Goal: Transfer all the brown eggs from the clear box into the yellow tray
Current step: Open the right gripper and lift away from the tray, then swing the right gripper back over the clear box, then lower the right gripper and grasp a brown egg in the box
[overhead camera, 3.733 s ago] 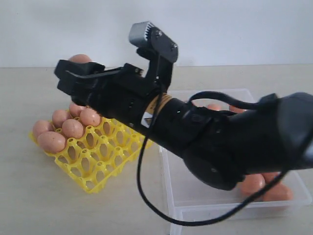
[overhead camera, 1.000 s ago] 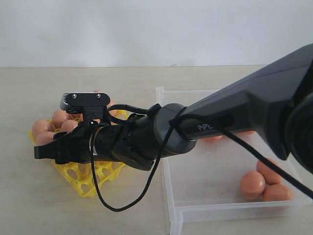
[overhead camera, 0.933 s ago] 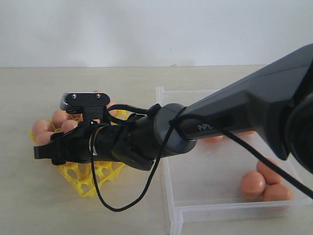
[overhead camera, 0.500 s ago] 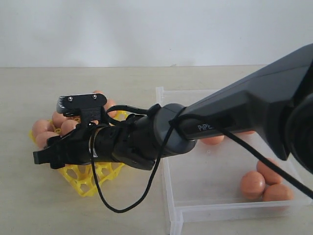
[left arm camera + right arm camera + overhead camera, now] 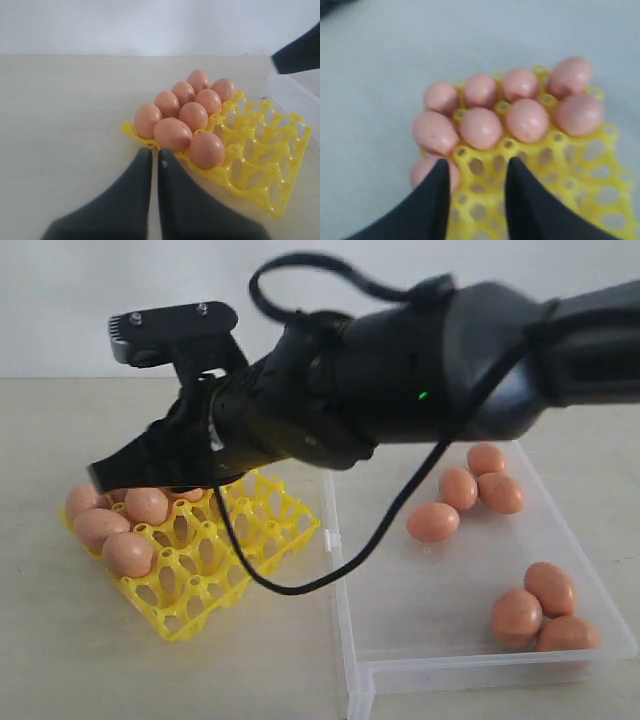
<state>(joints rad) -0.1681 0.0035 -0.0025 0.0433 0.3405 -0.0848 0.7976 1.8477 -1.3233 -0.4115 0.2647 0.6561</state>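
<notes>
The yellow tray (image 5: pixel 262 532) holds several brown eggs (image 5: pixel 130 553) in its left cups. Several more brown eggs (image 5: pixel 433 522) lie in the clear box (image 5: pixel 345 640) on the right. My right gripper (image 5: pixel 105 478) reaches across and hovers above the tray's filled corner. In the right wrist view it (image 5: pixel 477 165) is open and empty over the yellow tray (image 5: pixel 560 165), just beside the eggs (image 5: pixel 481 127). My left gripper (image 5: pixel 151 155) is shut and empty, held above the table, some way short of the tray (image 5: pixel 280 165) and its eggs (image 5: pixel 172 134).
The tray's right cups are bare lattice. The box's near wall (image 5: pixel 480 665) and its wall facing the tray stand above the table. A black cable (image 5: pixel 300 585) hangs from the right arm between tray and box. A box wall (image 5: pixel 292 95) shows beyond the tray.
The right arm has risen from low over the tray to well above it. An egg carried earlier is gone from its fingers, and the tray's front-left cup now holds one.
</notes>
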